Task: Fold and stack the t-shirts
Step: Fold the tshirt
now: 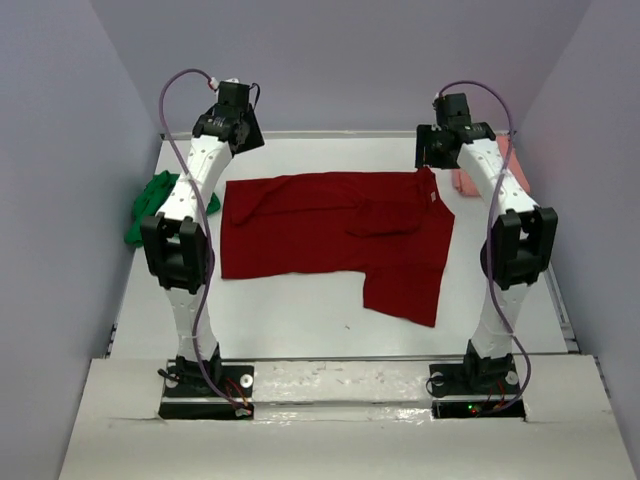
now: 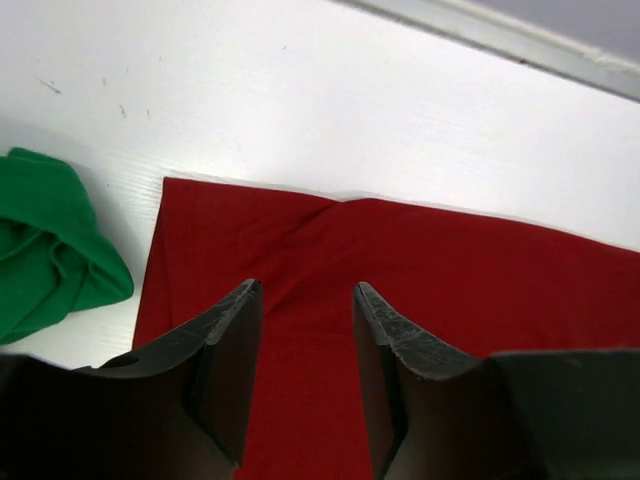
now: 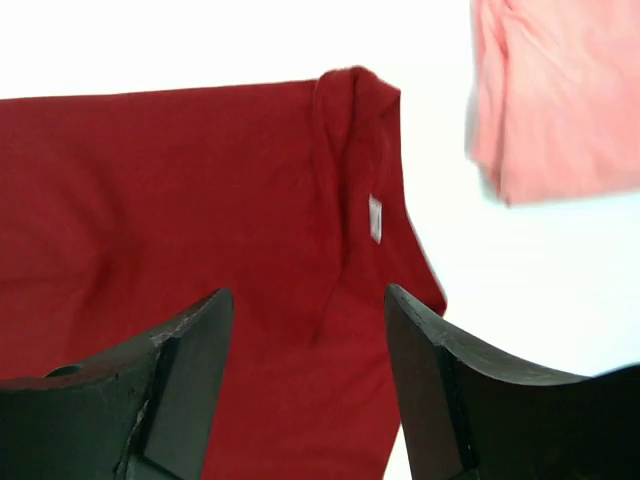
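Note:
The dark red t-shirt [image 1: 335, 235] lies spread on the white table, partly folded, one part hanging toward the near right. It also shows in the left wrist view [image 2: 420, 270] and in the right wrist view [image 3: 200, 190], where its white neck label [image 3: 375, 218] shows. My left gripper [image 2: 305, 295] is open and empty above the shirt's far left edge [image 1: 235, 125]. My right gripper [image 3: 308, 300] is open and empty above the shirt's far right corner [image 1: 440, 140]. The green t-shirt [image 1: 150, 205] lies bunched at the table's left edge. The salmon pink t-shirt [image 3: 560, 90] lies at the far right.
The white table [image 1: 300, 310] has a raised rim at the back [image 2: 520, 45] and walls on both sides. The arm bases [image 1: 205, 385] stand on the near edge.

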Robot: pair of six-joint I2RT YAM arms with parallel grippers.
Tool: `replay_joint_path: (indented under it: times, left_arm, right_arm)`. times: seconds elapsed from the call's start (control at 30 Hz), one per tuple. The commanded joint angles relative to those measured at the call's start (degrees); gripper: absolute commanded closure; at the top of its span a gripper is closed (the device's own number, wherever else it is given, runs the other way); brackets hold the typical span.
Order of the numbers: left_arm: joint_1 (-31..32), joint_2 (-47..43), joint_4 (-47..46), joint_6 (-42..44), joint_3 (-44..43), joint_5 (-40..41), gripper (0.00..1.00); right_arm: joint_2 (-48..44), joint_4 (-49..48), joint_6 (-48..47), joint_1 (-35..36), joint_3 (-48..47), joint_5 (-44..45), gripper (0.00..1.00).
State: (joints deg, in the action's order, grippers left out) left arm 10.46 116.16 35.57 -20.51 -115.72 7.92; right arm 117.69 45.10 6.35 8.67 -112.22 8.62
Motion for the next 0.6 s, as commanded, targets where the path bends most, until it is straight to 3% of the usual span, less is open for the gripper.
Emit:
replay_joint_path:
  times: [0.0,0.03,0.07,0.1,0.13,0.17,0.2,0.3,0.43,0.57]
  left_arm:
    - [0.70,-8.13,3.80,-1.19,6.60,4.31,0.49]
    - [0.53,-9.53,3.28,-1.11,9.96,-1.45,0.49]
    - [0.27,-13.11,2.67,-1.28,17.65,-4.38,0.49]
    - [0.00,-15.67,1.27,-1.28,22.33,-7.02,0.49]
    - [-1.04,-18.22,-3.97,-1.20,27.51,-16.01,0.49]
    - [-2.01,-23.64,-6.46,-3.46,32.18,-19.66,0.48]
    - [-3.07,-26.22,-12.14,-4.53,41.19,-26.66,0.48]
    - [-9.04,-32.72,-19.02,-7.69,53.35,-37.41,0.46]
    - [-12.48,-35.47,-18.27,-5.95,58.06,-41.68,0.46]
    - [-13.18,-40.47,-17.12,-5.68,61.22,-37.55,0.46]
  right_arm:
    - [-12.02,3.67,9.79,0.74,9.01,1.32,0.32]
    - [-18.83,3.42,13.56,1.43,13.57,-0.17,0.32]
    - [-23.34,-1.55,14.04,1.44,25.88,-6.54,0.32]
    - [-28.25,-4.55,15.09,1.44,32.35,-10.60,0.32]
    - [-32.83,-6.85,17.18,1.44,37.73,-12.38,0.32]
    - [-41.57,-11.05,19.55,1.44,42.57,-18.75,0.33]
    - [-45.32,-12.57,21.06,1.44,50.71,-21.86,0.33]
    - [-56.99,-15.30,27.38,1.44,60.77,-28.65,0.32]
    - [-64.24,-12.07,31.09,1.44,64.76,-30.33,0.32]
    - [-66.36,-2.06,32.49,1.44,66.78,-21.49,0.33]
